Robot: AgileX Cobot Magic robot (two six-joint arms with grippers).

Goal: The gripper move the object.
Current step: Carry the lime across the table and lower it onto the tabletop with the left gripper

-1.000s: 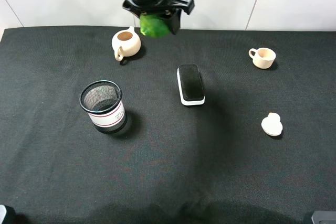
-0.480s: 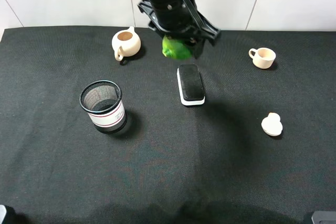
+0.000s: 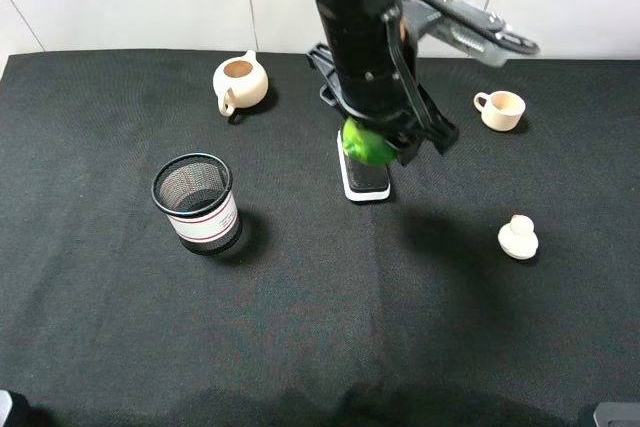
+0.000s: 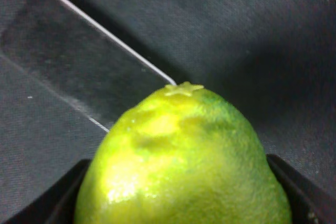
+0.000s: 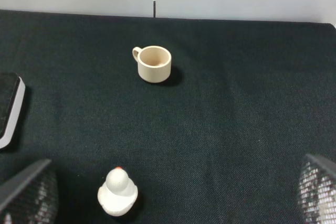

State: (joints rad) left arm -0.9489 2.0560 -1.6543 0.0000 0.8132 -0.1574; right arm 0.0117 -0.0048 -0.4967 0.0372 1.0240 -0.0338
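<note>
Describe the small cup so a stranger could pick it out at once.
Look at the black table and go towards its far right corner, beyond the white figurine. There stands the cup: small, beige, with one loop handle. Unlike the beige teapot at the far left, it has no spout.

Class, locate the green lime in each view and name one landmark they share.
Exterior high: lime at centre, in the left gripper, over the eraser.
Left wrist: lime fills the foreground, between the fingers.
Right wrist: not in it.
Shared landmark: the eraser, in all three.
</note>
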